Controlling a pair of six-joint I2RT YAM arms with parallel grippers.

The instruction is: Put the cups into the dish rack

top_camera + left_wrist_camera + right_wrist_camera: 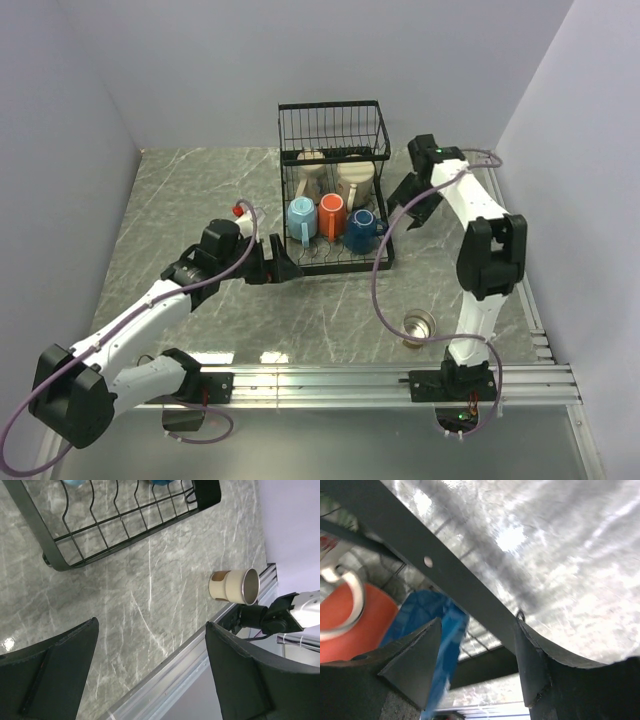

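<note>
Starting at the left gripper (pixel 151 625): spread wide, gripping nothing, with only bare table (pixel 150 595) between the dark fingers (pixel 60 670). Hangs low just off the near left corner of the rack (pixel 330 128), pointing right.

Past it in the wrist view, looks onto the steel cup (pixel 235 586), alone on the table near the right arm's base and well apart from the rack. Shows an open mouth to the top camera, so reads as upright.

On to the right gripper (pixel 477 625): parted, pinching nothing. Sits just right of the rack's near right corner, close beside the dark blue cup (pixel 361 230); cannot tell whether touching.

Through its own camera, gives little: a blurred blue smear behind one finger, a slice of orange cup (pixel 355 630), and a pale curved handle (pixel 347 597) cut off at the edge. Cannot tell whose handle. Crossed slantwise by a black rack bar (pixel 420 555).

In the rack's low near part, lined up left to right: light blue cup (pixel 302 217), orange, dark blue. Farther back, by the taller section, two cream cups (pixel 355 180), half hidden by wire; cannot tell whether either has green inside.
</note>
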